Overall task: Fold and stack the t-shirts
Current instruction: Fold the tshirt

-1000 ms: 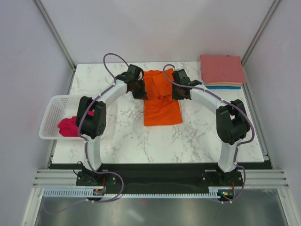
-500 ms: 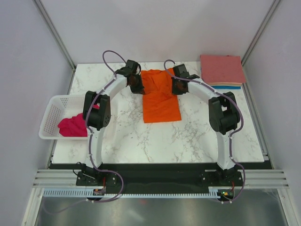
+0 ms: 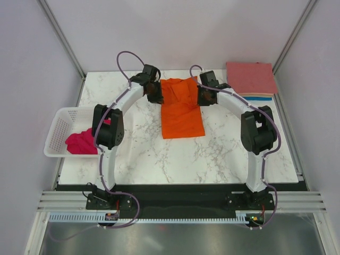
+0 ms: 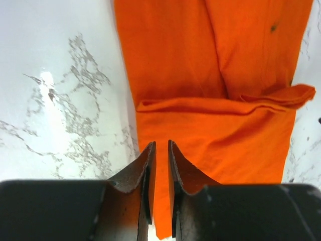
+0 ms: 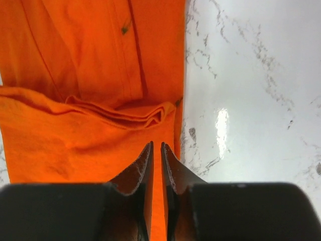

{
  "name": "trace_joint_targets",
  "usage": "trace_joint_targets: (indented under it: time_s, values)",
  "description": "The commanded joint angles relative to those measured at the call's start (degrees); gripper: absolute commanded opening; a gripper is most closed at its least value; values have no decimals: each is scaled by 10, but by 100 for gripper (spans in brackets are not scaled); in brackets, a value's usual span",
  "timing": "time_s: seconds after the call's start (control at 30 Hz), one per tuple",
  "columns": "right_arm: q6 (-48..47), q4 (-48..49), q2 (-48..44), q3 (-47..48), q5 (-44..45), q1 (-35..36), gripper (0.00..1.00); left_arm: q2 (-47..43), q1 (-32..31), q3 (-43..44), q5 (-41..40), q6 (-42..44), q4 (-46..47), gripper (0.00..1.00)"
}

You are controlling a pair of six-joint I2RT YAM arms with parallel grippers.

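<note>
Orange t-shirt lies on the marble bench as a long narrow strip, its length running from the near side to the far side. A doubled layer sits over its far end, and the edge of that layer crosses the strip from side to side, with a small wrinkled lip at the right side. Left tool sits at the far-left edge of the orange t-shirt. In the left wrist view its fingers are pressed almost together, a thin line of orange cloth showing in the slot: left tool is shut on nothing, above the shirt. Right tool sits at the far-right edge of the orange t-shirt. In the right wrist view the same holds: right tool is closed to a narrow slot, empty, above orange cloth. A small dark speck marks the flat part of the shirt beyond both tools. White basket stands well to the left of the orange t-shirt at the bench edge, magenta t-shirt crumpled inside it. To the far right of the orange t-shirt a folded salmon-pink t-shirt tops a flat stack, the edge of a blue t-shirt showing beneath.
</note>
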Motion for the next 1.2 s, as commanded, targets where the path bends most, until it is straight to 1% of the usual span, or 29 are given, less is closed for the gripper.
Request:
trace_joint_targets:
  time_s: [0.0, 0.1, 0.27, 0.37, 0.43, 0.5, 0.6, 0.7, 0.87, 0.97, 1.0, 1.07, 1.1, 1.17]
  values:
    - [4, 27, -37, -28, -27, 9, 17, -37, -20, -17, 20, 32, 2, 22]
    - [6, 44, -31, -42, -30, 11, 17, -24, -24, -17, 34, 32, 12, 21]
    - [2, 46, 23, -12, -30, 9, 17, 28, -26, 8, 34, 33, 17, 21]
    - [3, 45, 59, 22, -18, 8, 17, 52, -25, 34, 8, 39, 16, 20]
    - [6, 43, 81, 45, 5, 4, 18, 72, -22, 54, -29, 44, 17, 20]
    - [15, 42, 91, 52, 11, -2, 17, 94, -21, 77, -47, 50, 15, 20]
    - [26, 40, 97, 53, 21, -14, 18, 103, -15, 86, -57, 47, 15, 20]
    - [28, 40, 82, 44, 22, -17, 18, 95, -15, 86, -61, 44, 13, 20]
    - [38, 34, 20, 18, 7, -16, 19, 39, -13, 83, -63, 40, 8, 21]
    - [45, 34, -20, -17, -22, -14, 21, -3, -12, 70, -29, 41, 2, 22]
    - [44, 34, -29, -28, -29, -13, 22, -14, -13, 49, 1, 41, 2, 23]
    - [40, 38, -57, -70, -68, -12, 25, -49, -13, 18, 32, 37, 3, 23]
    - [37, 40, -67, -85, -76, -11, 27, -61, -14, -19, 64, 35, 3, 23]
    - [32, 45, -92, -129, -96, -11, 30, -83, -21, -57, 95, 29, 9, 23]
